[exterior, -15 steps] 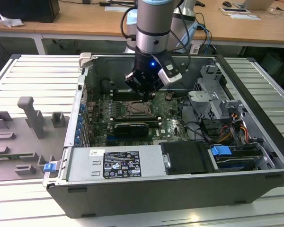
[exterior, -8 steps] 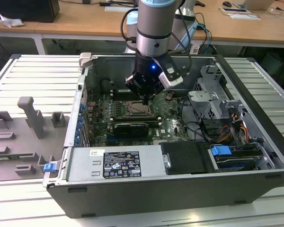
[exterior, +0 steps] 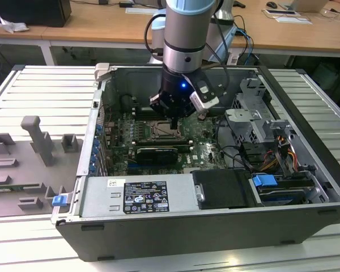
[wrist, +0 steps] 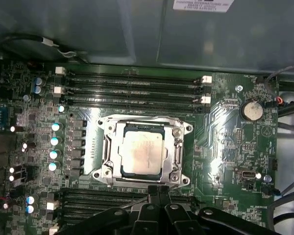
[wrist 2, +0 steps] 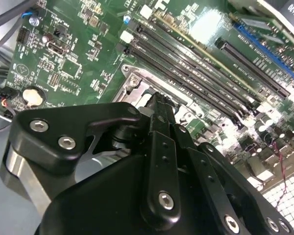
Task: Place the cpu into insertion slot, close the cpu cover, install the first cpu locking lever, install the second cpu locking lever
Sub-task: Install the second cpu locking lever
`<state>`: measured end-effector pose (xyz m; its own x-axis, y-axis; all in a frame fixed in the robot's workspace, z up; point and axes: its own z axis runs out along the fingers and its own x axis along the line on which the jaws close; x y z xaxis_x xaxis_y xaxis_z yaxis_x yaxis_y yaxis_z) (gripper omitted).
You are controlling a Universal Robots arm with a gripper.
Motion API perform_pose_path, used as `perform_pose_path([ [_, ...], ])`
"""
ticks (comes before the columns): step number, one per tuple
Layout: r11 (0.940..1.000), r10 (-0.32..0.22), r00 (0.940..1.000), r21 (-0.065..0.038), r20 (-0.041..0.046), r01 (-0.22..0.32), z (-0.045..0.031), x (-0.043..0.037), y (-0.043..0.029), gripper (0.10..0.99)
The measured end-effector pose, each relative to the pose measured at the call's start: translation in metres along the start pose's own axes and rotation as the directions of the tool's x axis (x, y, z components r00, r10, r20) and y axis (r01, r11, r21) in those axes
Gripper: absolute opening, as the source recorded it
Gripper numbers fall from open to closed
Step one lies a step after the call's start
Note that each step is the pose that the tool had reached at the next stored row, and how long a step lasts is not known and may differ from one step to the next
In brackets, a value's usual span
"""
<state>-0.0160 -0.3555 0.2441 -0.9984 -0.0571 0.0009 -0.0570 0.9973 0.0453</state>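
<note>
In the first wrist view the cpu (wrist: 143, 152), a pale silver square, lies inside the insertion slot (wrist: 102, 171). The cpu cover (wrist: 142, 124), a silver frame with a square window, lies flat over it. My gripper (wrist: 159, 192) sits just off one edge of the socket, its black fingers pressed together with nothing between them. A thin metal rod (wrist: 132, 201) runs toward the fingertips. In the second wrist view the gripper (wrist 2: 159, 100) stands beside a corner of the insertion slot (wrist 2: 132, 81). In the exterior view the gripper (exterior: 174, 123) hangs low over the socket (exterior: 160, 131) inside the open computer case.
Long black memory slots (wrist: 132, 88) run on both sides of the socket. A coin battery (wrist: 251, 109) and cables (wrist: 289, 105) lie to one side. The case walls (exterior: 102, 102), drive cage (exterior: 255, 122) and labelled power supply box (exterior: 141, 195) hem in the board. A grey fixture (exterior: 39, 141) stands outside the case.
</note>
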Motion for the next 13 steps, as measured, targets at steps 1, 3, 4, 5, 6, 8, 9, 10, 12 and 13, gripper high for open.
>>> perform_pose_path([
  [1,1.0000,0.000,1.0000,-0.001,0.0000,0.000,0.0000,0.0004,-0.0009,0.106],
  [3,1.0000,0.000,1.0000,-0.002,0.0000,0.000,0.0000,0.0016,-0.0023,0.106],
  [4,1.0000,-0.001,1.0000,-0.002,0.0001,0.001,0.0001,0.0036,-0.0028,0.106],
  [5,1.0000,-0.001,1.0000,-0.003,0.0001,0.001,0.0002,0.0050,-0.0031,0.106],
  [6,1.0000,-0.001,1.0000,-0.003,0.0001,0.001,0.0003,0.0062,-0.0033,0.106],
  [8,1.0000,-0.001,1.0000,-0.005,0.0002,0.001,0.0005,0.0080,-0.0067,0.106],
  [9,1.0000,-0.001,1.0000,-0.006,0.0003,0.001,0.0006,0.0087,-0.0087,0.106],
  [10,1.0000,0.000,1.0000,-0.007,0.0004,0.000,0.0006,0.0094,-0.0102,0.106],
  [12,1.0000,-0.001,1.0000,-0.007,0.0004,0.001,0.0008,0.0104,-0.0114,0.106],
  [13,1.0000,-0.001,1.0000,-0.008,0.0004,0.001,0.0009,0.0121,-0.0121,0.106],
])
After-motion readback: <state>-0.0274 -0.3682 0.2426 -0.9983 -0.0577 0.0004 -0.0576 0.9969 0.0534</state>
